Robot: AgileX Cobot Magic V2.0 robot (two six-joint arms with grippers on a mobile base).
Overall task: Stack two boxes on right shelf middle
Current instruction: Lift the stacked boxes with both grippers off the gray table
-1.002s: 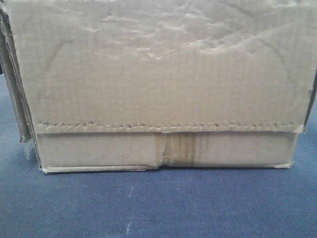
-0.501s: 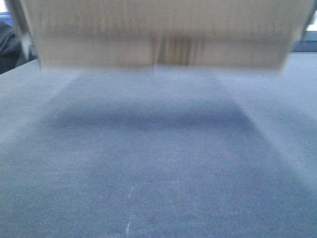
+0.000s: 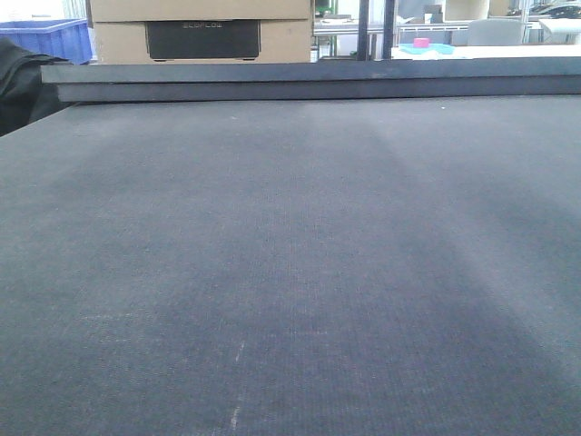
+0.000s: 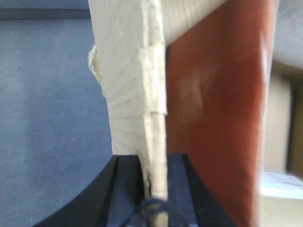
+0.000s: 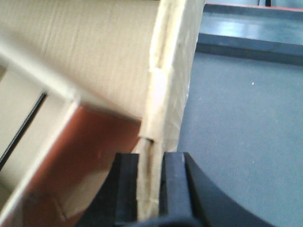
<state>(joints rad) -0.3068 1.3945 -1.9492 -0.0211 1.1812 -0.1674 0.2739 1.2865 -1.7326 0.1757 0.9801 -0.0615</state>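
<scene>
The tan cardboard box (image 4: 128,71) is held up between both grippers and is out of the front view. My left gripper (image 4: 154,161) is shut on the box's left wall edge, black fingers (image 4: 127,179) on either side of the cardboard. My right gripper (image 5: 150,158) is shut on the right wall edge of the same box (image 5: 94,47). A reddish-brown surface (image 4: 213,94) fills the inner side in both wrist views. The grey table top (image 4: 47,118) lies below. A second plain box and the steel shelf do not show.
The grey table top (image 3: 290,254) fills the front view, with a raised dark ledge (image 3: 318,82) at its far edge. Beyond it stand a carton with a black panel (image 3: 201,32), a blue bin (image 3: 45,36) and a pink object (image 3: 421,43).
The box that filled the front view a second ago has risen out of the top of that view, leaving the table and background visible.
</scene>
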